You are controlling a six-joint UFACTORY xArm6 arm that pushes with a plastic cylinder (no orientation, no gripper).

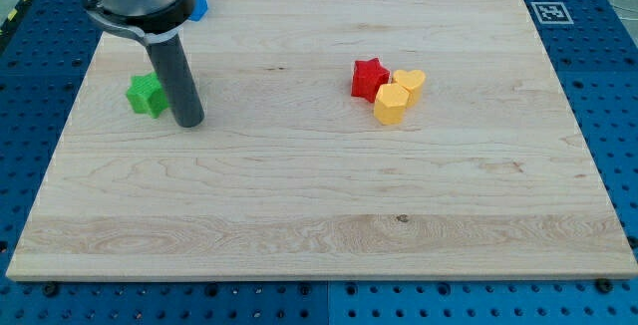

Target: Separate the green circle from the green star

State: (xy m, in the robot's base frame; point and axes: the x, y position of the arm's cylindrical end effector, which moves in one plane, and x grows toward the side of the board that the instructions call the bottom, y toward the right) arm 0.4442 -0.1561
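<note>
The green star lies on the wooden board at the view's upper left. My tip rests on the board just to the right of the star, close beside it; I cannot tell whether they touch. No green circle shows in the camera view; the dark rod and the arm's body above it hide part of the board's upper left.
A blue block sits at the board's top edge, partly hidden behind the arm. A red star and two yellow blocks cluster together right of centre. A marker tag lies off the board's top right corner.
</note>
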